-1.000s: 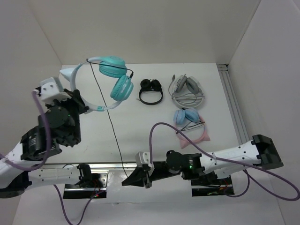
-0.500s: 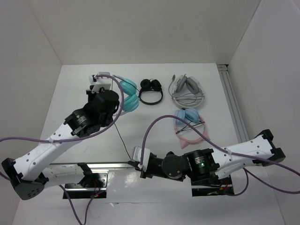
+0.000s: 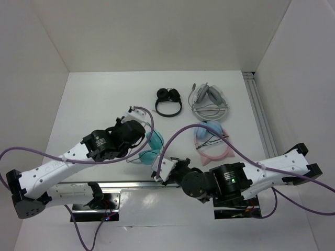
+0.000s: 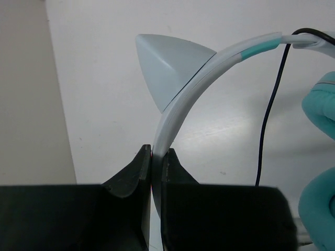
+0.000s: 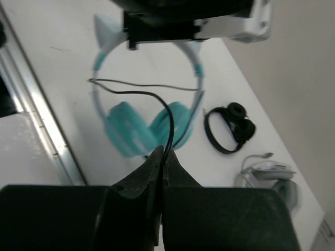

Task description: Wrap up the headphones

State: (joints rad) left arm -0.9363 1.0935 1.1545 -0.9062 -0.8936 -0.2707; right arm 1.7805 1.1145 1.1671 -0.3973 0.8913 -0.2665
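Observation:
The headphones (image 3: pixel 153 140) have teal round cups and a white-and-pale-blue headband. They hang at the front middle of the table, under my left wrist. My left gripper (image 4: pixel 156 155) is shut on the headband (image 4: pixel 180 107), just below a pointed ear (image 4: pixel 166 65); the teal cups (image 4: pixel 320 104) show at the right edge. My right gripper (image 5: pixel 166 152) is shut on the thin black cable (image 5: pixel 168 117). It sits right in front of the cups (image 5: pixel 125 128), near the front rail in the top view (image 3: pixel 158 171). The cable runs across the headband opening (image 5: pixel 136 90).
A small all-black pair (image 3: pixel 168 101) and a grey-white pair (image 3: pixel 209 99) lie at the back. A pink-banded pair with light blue cups (image 3: pixel 212 141) lies right of my right wrist. A metal rail (image 3: pixel 259 110) runs along the right wall. White walls enclose the table.
My left arm has carried the headphones from the back left down to the front middle. My right gripper has moved up close to them, still pinching the cable.

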